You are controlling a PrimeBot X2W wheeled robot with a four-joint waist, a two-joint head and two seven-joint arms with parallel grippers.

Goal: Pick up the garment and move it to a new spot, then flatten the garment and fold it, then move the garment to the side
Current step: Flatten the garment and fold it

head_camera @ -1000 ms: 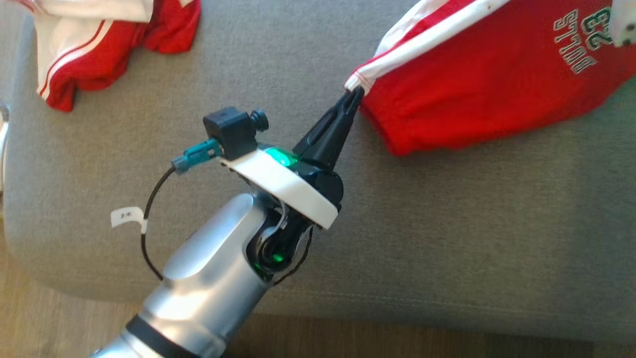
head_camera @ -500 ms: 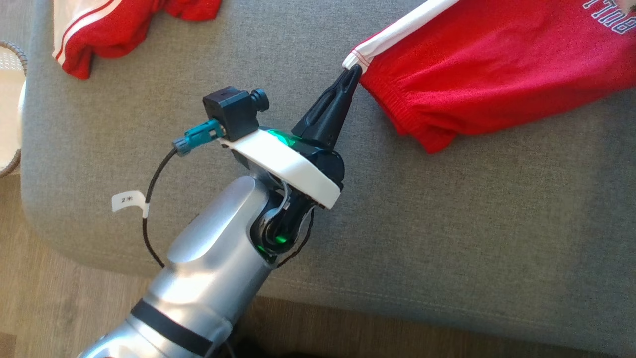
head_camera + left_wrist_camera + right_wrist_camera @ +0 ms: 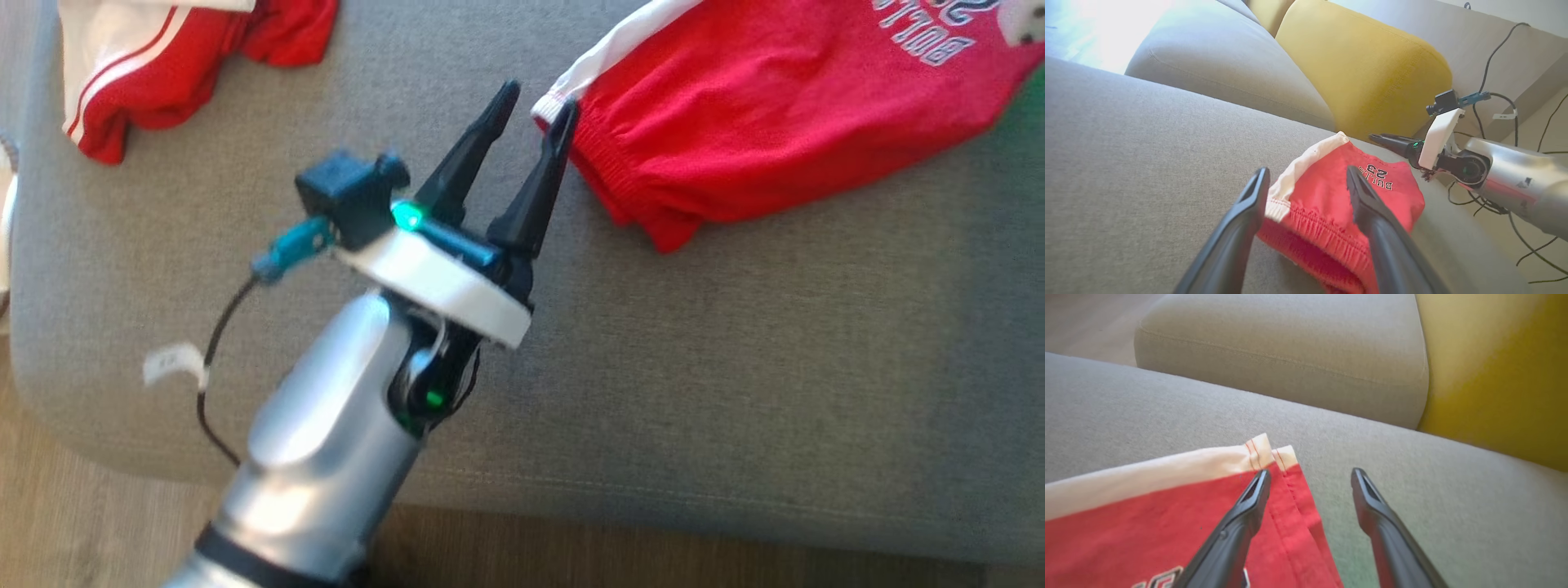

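Your left gripper [image 3: 541, 95] has its two fingers spread apart and grips nothing. In the left wrist view they straddle the white-trimmed corner of the elastic waistband, though I cannot tell whether either tip touches the cloth. Your right gripper [image 3: 1310, 472] is likewise parted and empty-handed. Its one finger lies over the red hem beside the white side stripe, its other over bare upholstery.

Between the two lies the garment [image 3: 775, 122], red shorts with a white stripe and a "BULLS 23" print. It is stretched across the grey sofa seat [image 3: 735, 367] in the upper right of the head view. The hem end looks smooth in the right wrist view, while the waistband end is puckered and humped.

My reading is that the shorts are set down on the seat and you are in the flattening stage. The gathers at the waistband want pulling out. No fold is made, and the move to the side is yet to come.

A second red-and-white garment [image 3: 122, 90] sits crumpled in the upper left, well apart from the shorts. A yellow cushion [image 3: 1363, 69] stands behind them, upper centre of the left wrist view.

As for containers, a pale sliver at the far left edge of the head view is too slight to name, so I can report no contents.
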